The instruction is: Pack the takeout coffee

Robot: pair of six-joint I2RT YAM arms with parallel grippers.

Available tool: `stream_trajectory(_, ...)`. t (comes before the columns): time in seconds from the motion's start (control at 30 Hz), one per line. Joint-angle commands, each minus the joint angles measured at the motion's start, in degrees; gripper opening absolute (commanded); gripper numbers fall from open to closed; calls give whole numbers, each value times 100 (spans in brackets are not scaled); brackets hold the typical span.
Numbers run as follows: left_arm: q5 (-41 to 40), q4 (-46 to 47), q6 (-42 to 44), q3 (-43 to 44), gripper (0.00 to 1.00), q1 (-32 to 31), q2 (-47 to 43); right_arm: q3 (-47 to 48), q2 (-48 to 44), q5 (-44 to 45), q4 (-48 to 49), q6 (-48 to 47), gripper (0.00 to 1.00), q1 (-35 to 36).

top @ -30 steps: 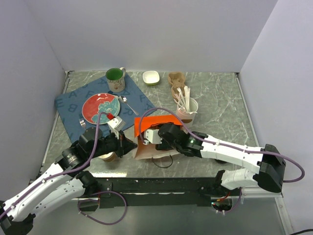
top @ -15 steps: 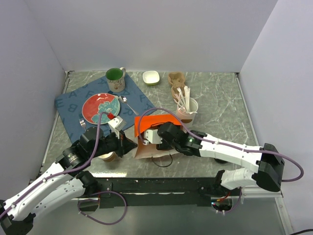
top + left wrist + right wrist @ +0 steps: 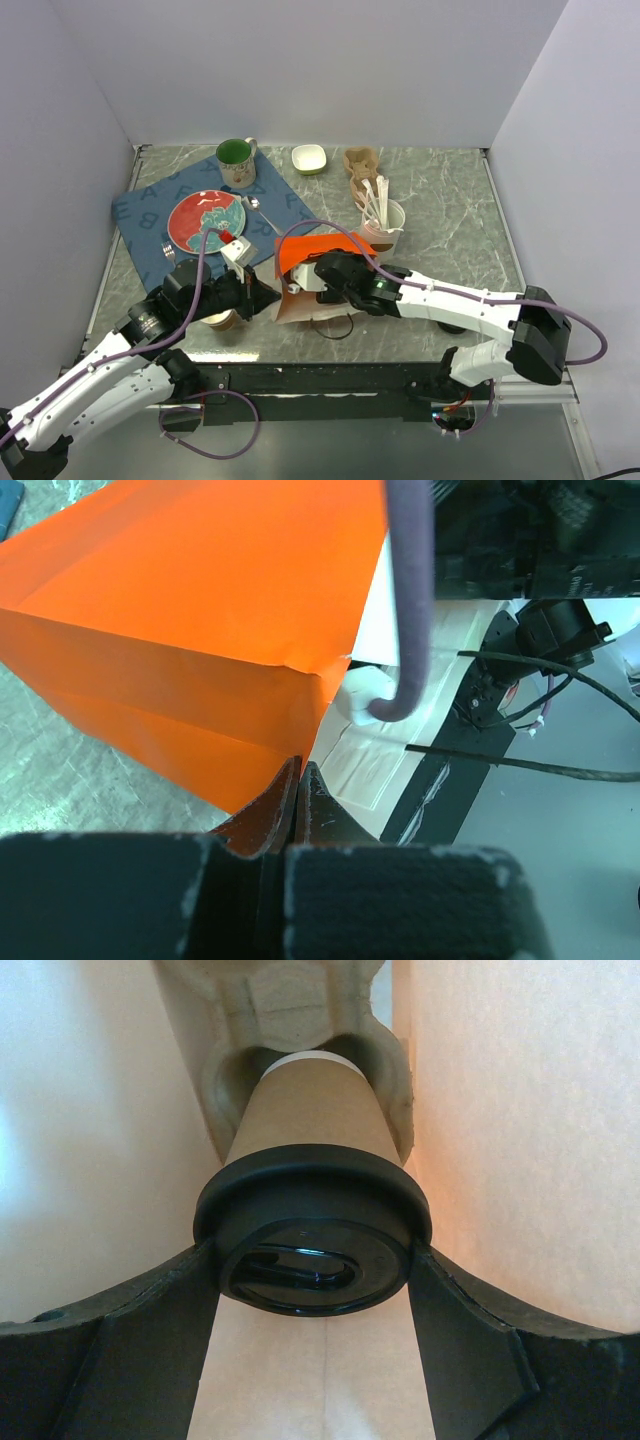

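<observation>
Takeout coffee (image 3: 310,1110) inside orange paper bag (image 3: 200,610), seated in pulp carrier (image 3: 290,1000), right jaws clamped on both sides of its black lid (image 3: 312,1215), left jaws pinched tight on the bag edge

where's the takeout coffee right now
Right wrist view: the takeout coffee is between the fingers of the right gripper, inside the orange bag, base in a pulp carrier.

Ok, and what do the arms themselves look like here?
The left arm and right arm have white shells with black joints. A purple cable loops along each. The right pincer's fingers are matte black, broad and tapering.
</observation>
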Motion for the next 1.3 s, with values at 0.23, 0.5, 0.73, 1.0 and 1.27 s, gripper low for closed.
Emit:
stream_trajectory(0.23,11,122,-150,111,1,-18,-235,326,406,201,521,283,47,-41)
stream_trajectory(0.5,20,122,-202,84,1,-9,-262,177,556,280,881,415,47,-50)
stream_trajectory(0.73,2,104,-299,49,1,-18,-315,151,740,228,1136,591,47,-120)
stream_trajectory(1.0,-59,104,-343,40,1,-18,-297,98,828,149,1250,688,47,-278)
stream_trajectory(1.27,-42,183,-413,5,1,-18,-262,-16,907,43,1408,811,47,-358)
